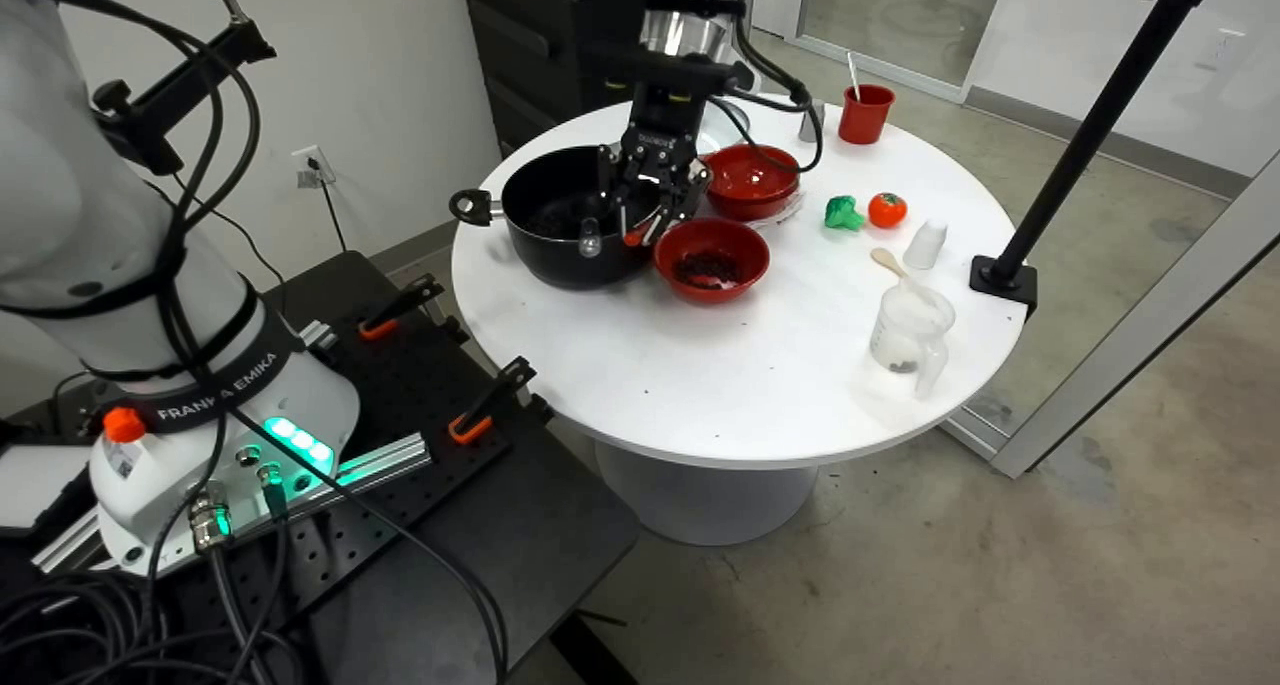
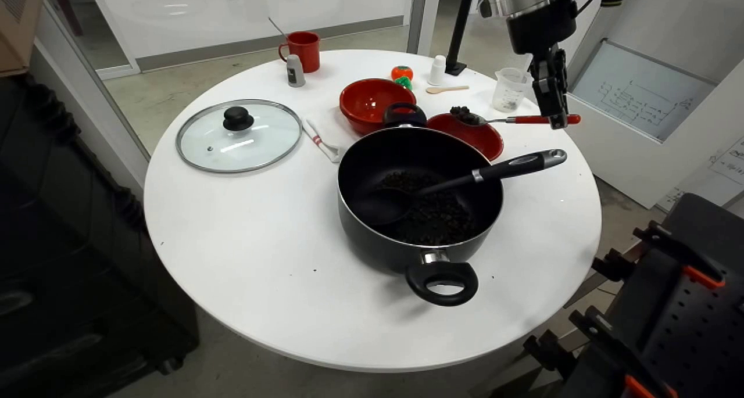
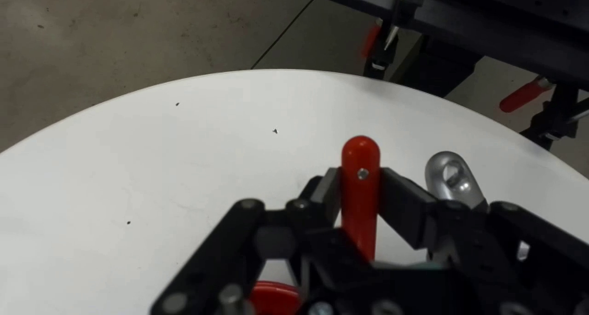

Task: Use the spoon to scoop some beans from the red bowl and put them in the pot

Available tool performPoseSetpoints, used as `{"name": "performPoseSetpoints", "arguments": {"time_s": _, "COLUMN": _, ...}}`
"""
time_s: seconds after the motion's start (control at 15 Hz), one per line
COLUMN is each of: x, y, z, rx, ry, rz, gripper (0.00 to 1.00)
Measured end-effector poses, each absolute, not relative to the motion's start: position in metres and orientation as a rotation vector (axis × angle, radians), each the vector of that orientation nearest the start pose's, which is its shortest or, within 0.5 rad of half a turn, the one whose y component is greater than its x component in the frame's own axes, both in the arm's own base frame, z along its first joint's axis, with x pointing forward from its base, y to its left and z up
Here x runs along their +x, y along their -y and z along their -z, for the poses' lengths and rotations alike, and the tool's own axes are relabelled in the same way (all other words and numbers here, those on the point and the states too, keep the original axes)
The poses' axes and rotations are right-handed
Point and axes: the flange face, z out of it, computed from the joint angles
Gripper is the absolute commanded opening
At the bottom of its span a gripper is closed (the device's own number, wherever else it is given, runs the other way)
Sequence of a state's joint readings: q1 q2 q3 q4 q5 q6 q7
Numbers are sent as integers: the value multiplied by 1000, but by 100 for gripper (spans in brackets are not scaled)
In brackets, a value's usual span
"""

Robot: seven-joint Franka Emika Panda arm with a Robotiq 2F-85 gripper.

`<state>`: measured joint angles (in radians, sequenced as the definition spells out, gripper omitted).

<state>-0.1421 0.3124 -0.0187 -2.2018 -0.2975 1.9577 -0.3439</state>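
My gripper is shut on the red handle of the spoon. In the wrist view the fingertips pinch the handle near its end. The spoon is level, its metal head heaped with dark beans, and appears above the red bowl in an exterior view. In an exterior view my gripper hides the spoon's head. The red bowl holds more dark beans; its rim shows in the wrist view. The black pot stands beside it with dark beans inside.
A black ladle leans in the pot, its handle sticking over the rim towards the bowl side. Another red bowl, a glass lid, a red cup, a measuring cup and a wooden spoon are on the table.
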Motion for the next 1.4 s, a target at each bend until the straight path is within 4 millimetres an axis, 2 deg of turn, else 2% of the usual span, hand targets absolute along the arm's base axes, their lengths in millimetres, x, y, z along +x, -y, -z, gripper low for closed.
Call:
{"name": "performPoseSetpoints", "arguments": {"time_s": 0.47, "x": 463, "y": 52, "z": -220, "rx": -3110, "ry": 650, "rz": -912, "gripper": 6}}
{"name": "performPoseSetpoints", "arguments": {"time_s": 0.8, "x": 442, "y": -3, "z": -217, "rx": -3214, "ry": 767, "rz": -905, "gripper": 6}}
{"name": "performPoseSetpoints", "arguments": {"time_s": 1.07, "x": 435, "y": -44, "z": -213, "rx": -3343, "ry": 807, "rz": -873, "gripper": 6}}
{"name": "performPoseSetpoints", "arguments": {"time_s": 1.27, "x": 434, "y": -64, "z": -212, "rx": -3458, "ry": 812, "rz": -813, "gripper": 6}}
{"name": "performPoseSetpoints", "arguments": {"time_s": 1.4, "x": 433, "y": -71, "z": -210, "rx": -3525, "ry": 802, "rz": -780, "gripper": 6}}
